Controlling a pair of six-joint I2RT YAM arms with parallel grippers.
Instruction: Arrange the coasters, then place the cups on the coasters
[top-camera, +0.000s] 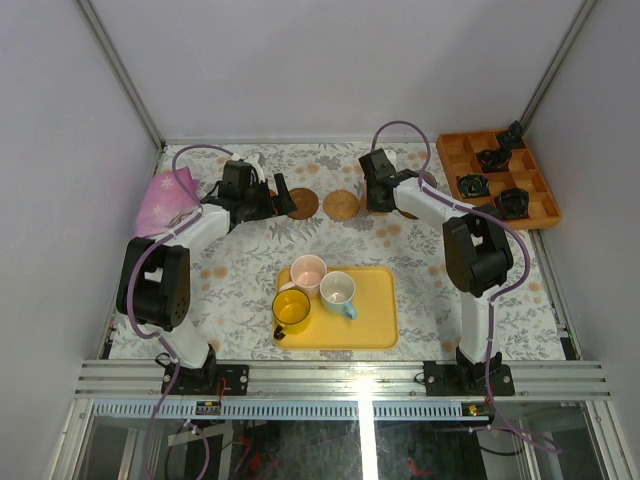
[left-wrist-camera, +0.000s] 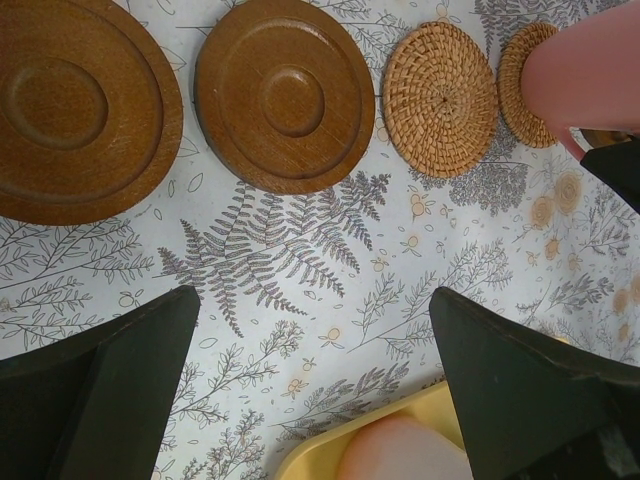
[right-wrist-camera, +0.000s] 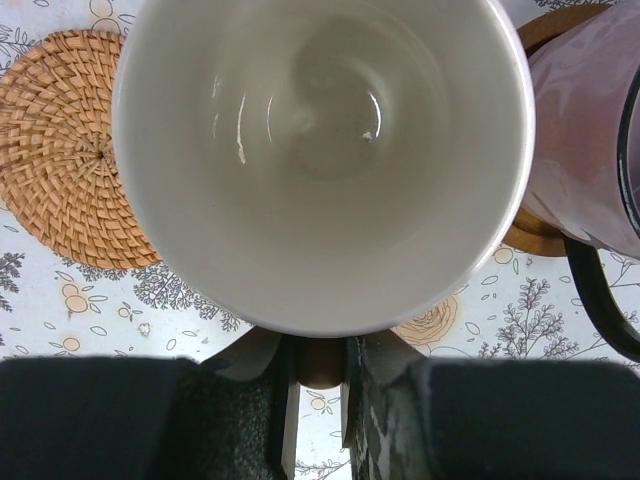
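We are in the cup-placing step. The right pincer (right-wrist-camera: 320, 378) is clenched on the handle of the salmon cup (right-wrist-camera: 320, 150), which sits over a woven coaster (left-wrist-camera: 512, 95) at the upper right of the left wrist view. Just beside it, at the right edge of the right wrist view, the mauve cup (right-wrist-camera: 585, 140) stands on a wooden coaster (right-wrist-camera: 535, 240). The left pincer (left-wrist-camera: 312, 305) is released, jaws wide, hovering over bare counter (left-wrist-camera: 300, 250) between the coaster row and the tray (top-camera: 375, 310), where three cups (top-camera: 338, 290) wait. We judge that the next move calls for setting the salmon cup flat, letting go of the handle and backing off without nudging the mauve cup. After that, a tray cup could go to the free woven coaster (left-wrist-camera: 440, 100) or to one of the two wooden discs (left-wrist-camera: 285, 95). We cannot tell whether the salmon cup touches its coaster: its body hides the base in the right wrist view, and the arm covers it in the top view. The handle is mostly hidden inside the grip.
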